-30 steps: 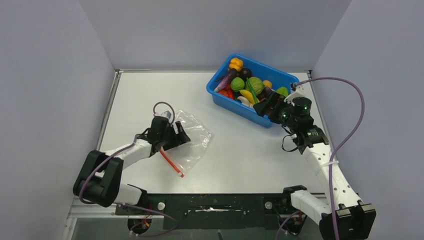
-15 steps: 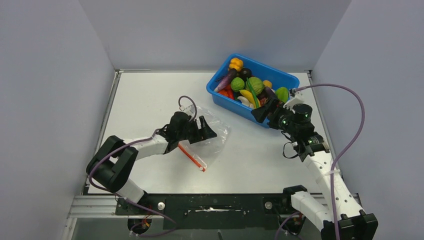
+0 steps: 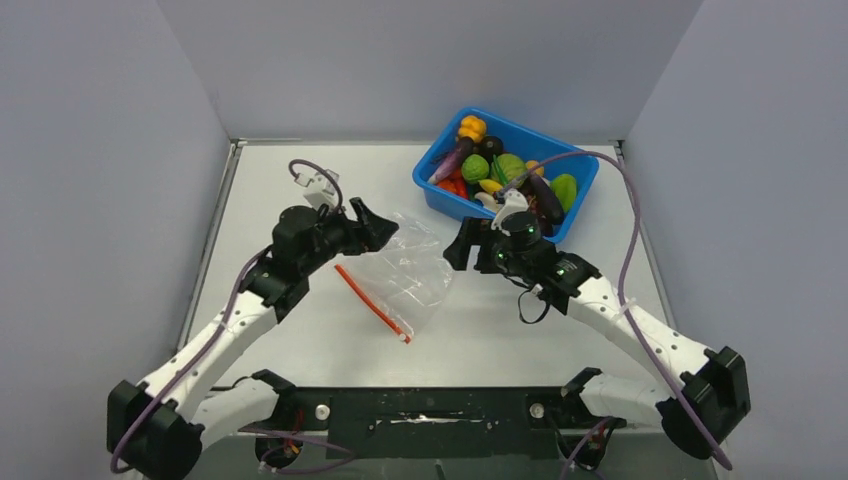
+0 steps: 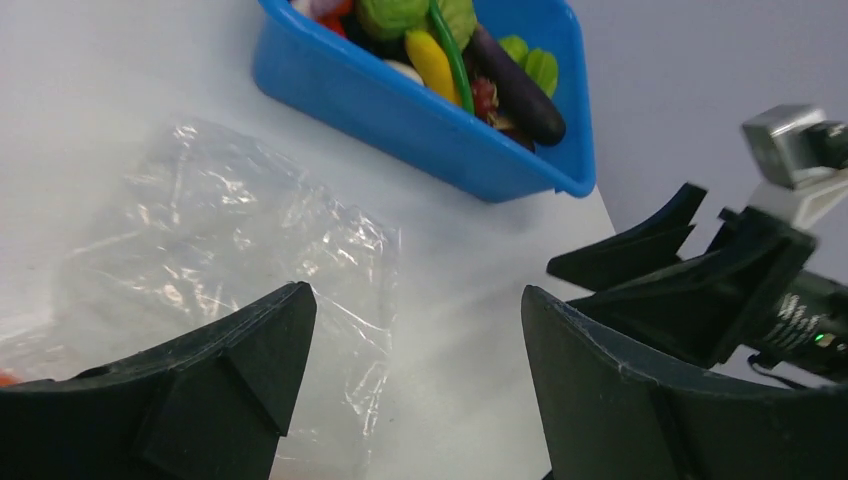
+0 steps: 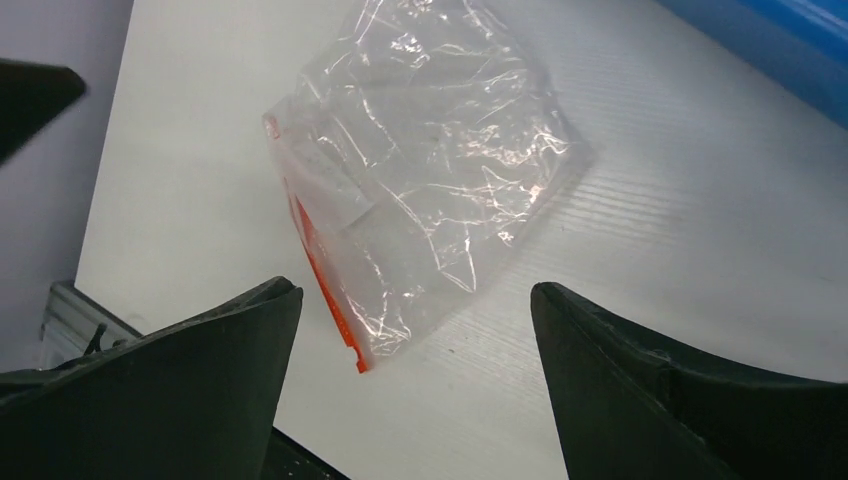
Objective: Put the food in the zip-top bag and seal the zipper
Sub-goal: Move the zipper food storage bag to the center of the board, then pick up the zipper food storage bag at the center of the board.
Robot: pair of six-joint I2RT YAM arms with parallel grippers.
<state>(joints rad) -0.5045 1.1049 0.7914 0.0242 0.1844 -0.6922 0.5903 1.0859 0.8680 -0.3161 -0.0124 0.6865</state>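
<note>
The clear zip-top bag (image 3: 405,272) lies flat and crinkled on the white table, and nothing shows inside it. Its red-orange zipper (image 3: 372,302) runs along the near-left edge. The food (image 3: 505,172) is piled in the blue bin (image 3: 447,203); a purple eggplant (image 4: 520,85) and a yellow banana (image 4: 435,60) show among it. My left gripper (image 3: 378,228) hovers open at the bag's far-left corner, holding nothing. The right gripper (image 3: 458,245) hangs open just right of the bag, also holding nothing. In the right wrist view the bag (image 5: 430,150) and zipper (image 5: 325,280) lie ahead of the open gripper (image 5: 417,290).
The blue bin stands at the back right, close behind the right wrist. Grey walls close in the table on three sides. The black mounting rail (image 3: 430,410) runs along the near edge. Purple cables (image 3: 630,250) loop over both arms.
The left gripper slid the bag to the right, then lifted off it and drew back. The right arm swung left from the bin to the bag's right side.
</note>
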